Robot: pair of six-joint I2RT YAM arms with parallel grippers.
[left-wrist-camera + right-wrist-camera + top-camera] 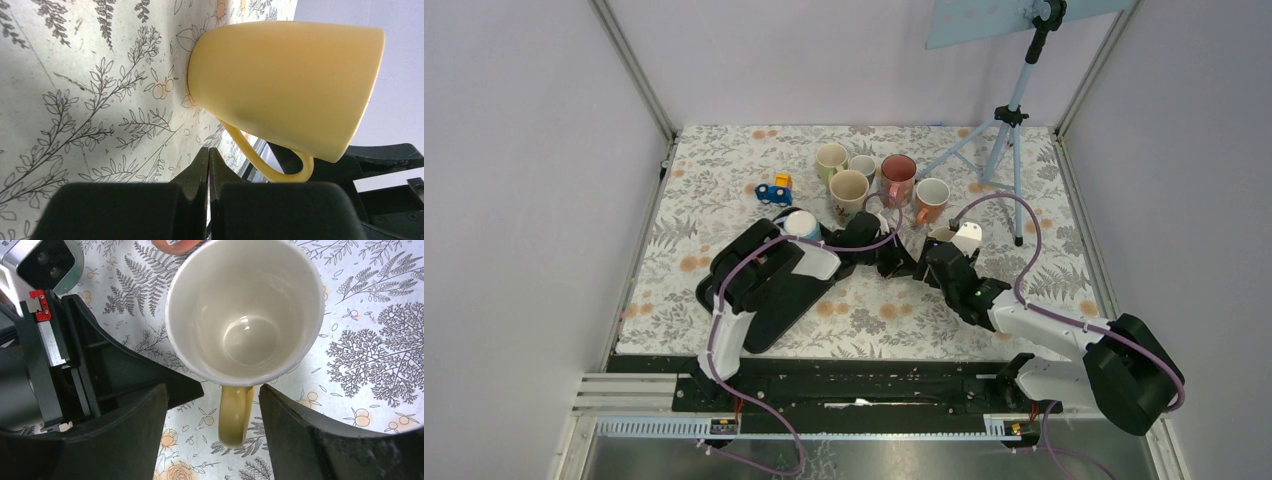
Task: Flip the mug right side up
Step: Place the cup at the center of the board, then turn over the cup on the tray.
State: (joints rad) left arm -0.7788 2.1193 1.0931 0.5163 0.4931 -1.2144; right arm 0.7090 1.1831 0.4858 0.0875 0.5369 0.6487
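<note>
**Q:** What are your hands doing?

**A:** My right hand (214, 390) is released. Its fingers stand apart on either side of the handle (234, 415), at the bottom of the right wrist view, and I see no contact with it. My left hand (208, 152) is clenched on nothing, its fingertips pressed together at the bottom middle of its own view.

**Q:** And the mug?

**A:** The mug (245, 305) stands on its base on the worktop (370, 355), mouth up and empty, filling the upper middle of the right wrist view. In the left wrist view it looks tipped, but only because that wrist is rolled sideways. Its base sits flat on the cloth. I judge the turning done.

**Q:** Why hold the hands that way?

**A:** With the fingers spread wide of the handle, I think the right hand can back away without snagging it. The left hand sits low just beside the mug, probably parked where it can't knock anything.

**Q:** What lies beyond?

**A:** The leaf-printed cloth covers the worktop. Above centre in the top view stands a cluster of other cups, among them a pink mug (898, 178), with a toy car (774, 189) to their left. A tripod (1012, 118) stands at the upper right, with plain pale walls around.
</note>
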